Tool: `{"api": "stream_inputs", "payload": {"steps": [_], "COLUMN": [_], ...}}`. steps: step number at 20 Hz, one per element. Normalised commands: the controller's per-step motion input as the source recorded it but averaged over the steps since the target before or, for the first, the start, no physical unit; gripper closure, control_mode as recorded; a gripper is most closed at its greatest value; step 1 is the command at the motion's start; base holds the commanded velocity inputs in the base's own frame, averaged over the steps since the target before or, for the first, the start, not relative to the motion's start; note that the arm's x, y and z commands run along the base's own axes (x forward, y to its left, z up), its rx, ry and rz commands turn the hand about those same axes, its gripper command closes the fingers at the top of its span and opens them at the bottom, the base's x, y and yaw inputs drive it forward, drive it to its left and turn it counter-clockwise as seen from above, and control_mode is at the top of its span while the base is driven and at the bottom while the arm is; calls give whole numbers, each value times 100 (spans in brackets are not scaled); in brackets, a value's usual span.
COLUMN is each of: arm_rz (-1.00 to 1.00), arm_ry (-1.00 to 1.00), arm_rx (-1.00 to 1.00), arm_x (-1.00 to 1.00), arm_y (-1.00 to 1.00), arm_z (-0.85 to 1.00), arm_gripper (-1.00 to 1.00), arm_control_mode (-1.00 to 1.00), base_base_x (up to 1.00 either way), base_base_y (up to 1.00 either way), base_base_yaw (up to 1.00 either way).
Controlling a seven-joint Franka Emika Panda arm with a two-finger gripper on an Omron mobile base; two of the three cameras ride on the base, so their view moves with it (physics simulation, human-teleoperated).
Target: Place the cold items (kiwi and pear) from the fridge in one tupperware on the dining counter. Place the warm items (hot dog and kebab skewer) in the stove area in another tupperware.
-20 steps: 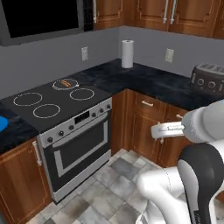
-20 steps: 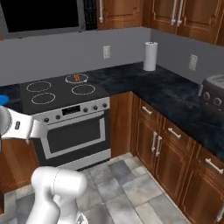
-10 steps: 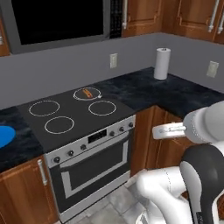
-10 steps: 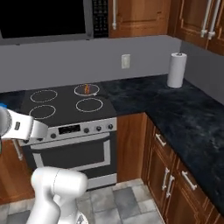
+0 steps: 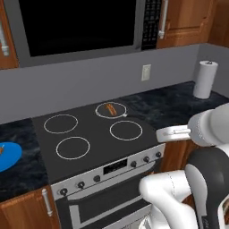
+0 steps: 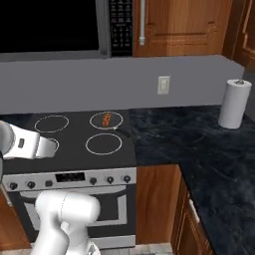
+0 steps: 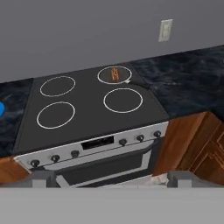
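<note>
Left base view: stove (image 5: 96,143) centred ahead, hot dog (image 5: 110,108) in the pan (image 5: 111,110) on its back right burner.
Gripper (image 7: 107,177) released, jaws wide, nothing between them; it sits in front of the stove, looking down on the cooktop, well short of the hot dog. Three other burners bare. Dark counter (image 6: 199,144) runs right of the stove to a paper towel roll (image 6: 234,103) near the wall. Blue plate (image 5: 5,156) lies left of the stove. Microwave (image 5: 78,24) hangs above the stove, grey wall behind.
</note>
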Motion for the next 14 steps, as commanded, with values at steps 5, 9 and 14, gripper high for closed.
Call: {"api": "stream_inputs", "payload": {"steps": [5,9,14], "arm_rz": [0,0,1], "arm_ry": [0,0,15], "arm_rx": [0,0,0], "arm_x": [0,0,39], "arm_y": [0,0,-8], "arm_z": [0,0,-25], "arm_gripper": [-100,-100,-100], "arm_control_mode": [100,100,-100], "base_base_x": [73,64,41], "base_base_y": [-18,-31,-22], "base_base_yaw": [37,22,7]}}
